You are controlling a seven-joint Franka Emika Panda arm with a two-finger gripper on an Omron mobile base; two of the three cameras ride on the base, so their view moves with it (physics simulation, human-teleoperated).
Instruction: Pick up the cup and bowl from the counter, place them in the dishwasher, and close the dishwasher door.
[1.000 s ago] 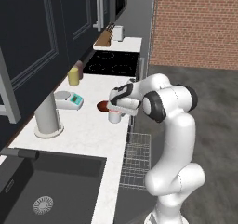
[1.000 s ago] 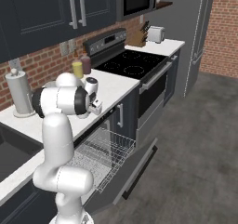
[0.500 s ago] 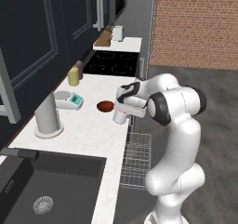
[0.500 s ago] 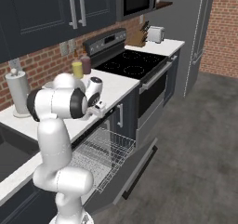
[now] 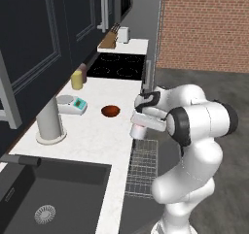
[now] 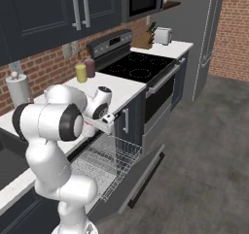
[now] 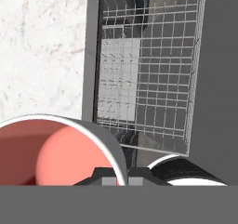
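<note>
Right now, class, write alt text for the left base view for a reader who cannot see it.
A white robot arm's pincer holds a white cup at the counter edge, above the dishwasher's pulled-out wire rack. A reddish-brown bowl sits on the counter behind.

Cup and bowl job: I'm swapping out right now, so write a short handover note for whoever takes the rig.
End effector: shut on the cup, held at the counter edge, above the rack.
Bowl: on the counter, untouched.
Dishwasher door: open, rack pulled out and holding nothing that shows.
Done: cup picked up.
Left: set the cup in the rack, fetch and load the bowl, close the door.
</note>
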